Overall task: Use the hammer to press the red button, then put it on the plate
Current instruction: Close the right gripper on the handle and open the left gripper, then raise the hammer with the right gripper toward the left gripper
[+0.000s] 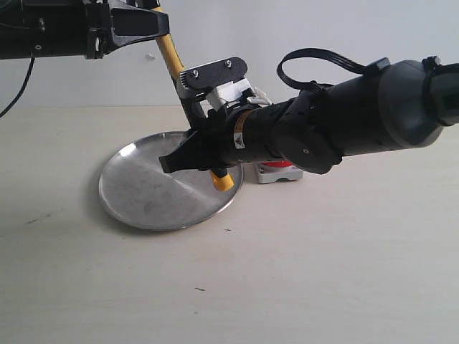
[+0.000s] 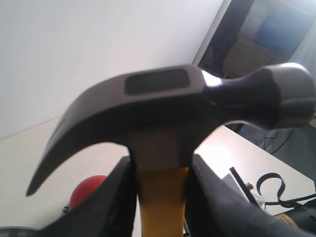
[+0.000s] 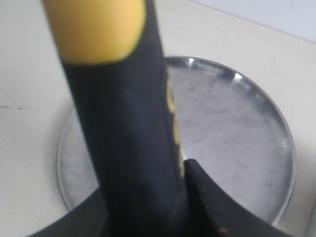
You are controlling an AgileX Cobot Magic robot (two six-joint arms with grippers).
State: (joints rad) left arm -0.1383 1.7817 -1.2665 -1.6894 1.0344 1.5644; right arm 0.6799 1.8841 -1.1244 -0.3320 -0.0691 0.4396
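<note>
The hammer (image 1: 171,57) hangs slanted above the table, held by both grippers. My left gripper (image 1: 159,30) is shut on its yellow neck just under the dark head (image 2: 168,98), one finger (image 2: 116,202) on each side. My right gripper (image 1: 188,154) is shut on the black lower handle (image 3: 128,138), and the yellow end (image 1: 224,180) pokes out below it over the rim of the plate (image 1: 143,193). The silver plate (image 3: 232,138) lies directly under that gripper. The red button (image 1: 276,165) on its grey base is mostly hidden behind the right arm; its red dome (image 2: 88,191) shows in the left wrist view.
The black right arm (image 1: 358,115) reaches in from the right above the button, with a looped black cable (image 1: 315,61) on top. The pale table (image 1: 301,272) stretches toward the front. A light wall stands behind.
</note>
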